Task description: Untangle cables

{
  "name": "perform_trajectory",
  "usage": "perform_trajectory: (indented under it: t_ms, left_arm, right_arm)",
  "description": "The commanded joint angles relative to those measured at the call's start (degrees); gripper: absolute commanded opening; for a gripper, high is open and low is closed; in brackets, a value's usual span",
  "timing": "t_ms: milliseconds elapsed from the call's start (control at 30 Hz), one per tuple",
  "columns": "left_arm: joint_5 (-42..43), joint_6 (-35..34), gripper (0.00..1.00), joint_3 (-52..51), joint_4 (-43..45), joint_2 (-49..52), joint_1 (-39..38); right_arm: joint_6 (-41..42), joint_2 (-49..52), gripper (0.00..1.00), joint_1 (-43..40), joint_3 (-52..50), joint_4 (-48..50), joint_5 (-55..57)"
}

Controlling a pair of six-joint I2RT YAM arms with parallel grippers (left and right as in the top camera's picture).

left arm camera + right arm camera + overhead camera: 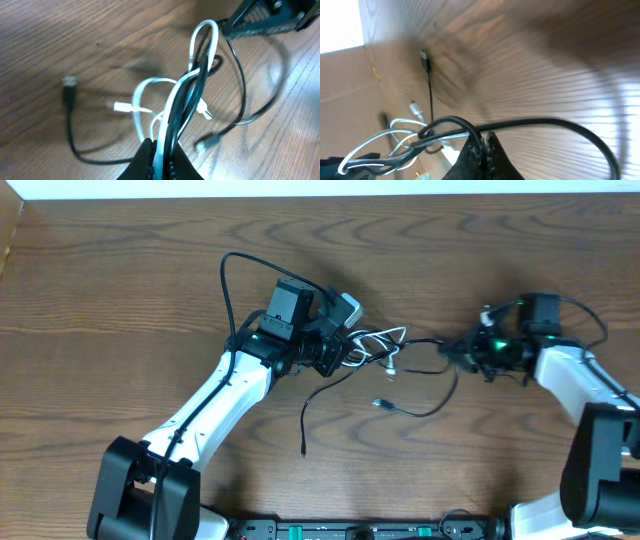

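Left end effector (348,346) and right end effector (463,352) grip the tangle, mid-frame.
Left pinches white cable (388,336) and black cable (303,430) strands together; right pinches black only. Loose black ends trail toward lower centre, well apart from the top edge of the surface (120,290).

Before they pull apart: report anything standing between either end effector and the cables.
Nothing visible does. The left end effector is shut on the white cable and black cable together; the right end effector is shut on the black cable.
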Motion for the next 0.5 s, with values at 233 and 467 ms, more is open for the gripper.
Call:
perform_trajectory:
  t_ms: [233, 467]
  left_arm:
    - [-4.7, -0.3, 0.07, 0.6, -0.6, -0.2, 0.3]
    - [-4.3, -0.5, 0.08, 0.6, -0.6, -0.2, 0.3]
  right_arm:
    - [-9.4, 0.1, 0.01, -15.6, 0.0, -2.0, -4.5]
    - [-9.7, 0.1, 0.48, -14.5, 0.0, -7.8, -4.6]
